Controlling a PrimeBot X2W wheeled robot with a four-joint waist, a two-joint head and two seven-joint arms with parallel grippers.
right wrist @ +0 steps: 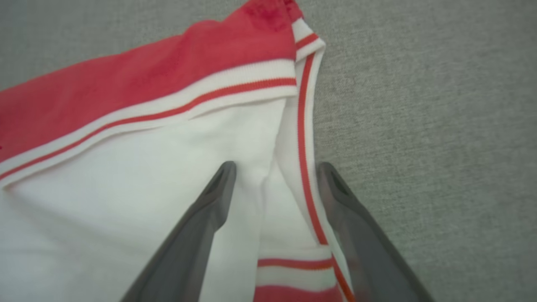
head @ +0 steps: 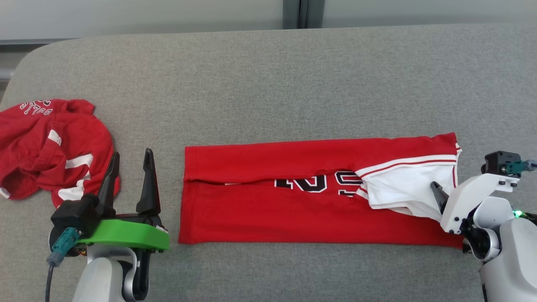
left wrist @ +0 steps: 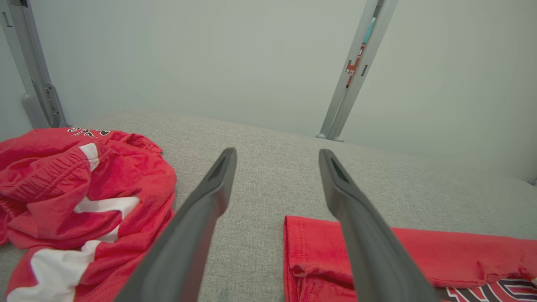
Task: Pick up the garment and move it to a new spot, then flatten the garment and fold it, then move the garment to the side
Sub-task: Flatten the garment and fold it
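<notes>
Cloth in red takes up most of the ground between the two arms. The red jersey [head: 272, 218] lies flat as a long band on the grey padded table [head: 268, 75], its two long edges turned in to meet along a line where black numerals [head: 314, 183] peek out. One end of the band stops near the right finger of the left gripper [head: 131, 154], just off to that finger's outer side and not touching it. That gripper's fingers stand well apart with nothing held, and bare grey table shows between and beyond the tips. Close on the outer side of its left finger sits a second red garment [head: 46, 142], a crumpled heap with white stripes. The finger crosses the heap's edge in the head view, and I cannot tell whether it touches. The band's other end, where a white panel [head: 402, 184] with red-striped trim is turned up, lies right at the right gripper [right wrist: 277, 165]. Its fingers are spread too, not closed on anything, and a soft ridge of the white cloth runs up between them. The left finger is over plain white fabric. The right finger sits at the striped trim, with bare table beyond its outer side. Whether the tips press into the cloth, I cannot tell.
</notes>
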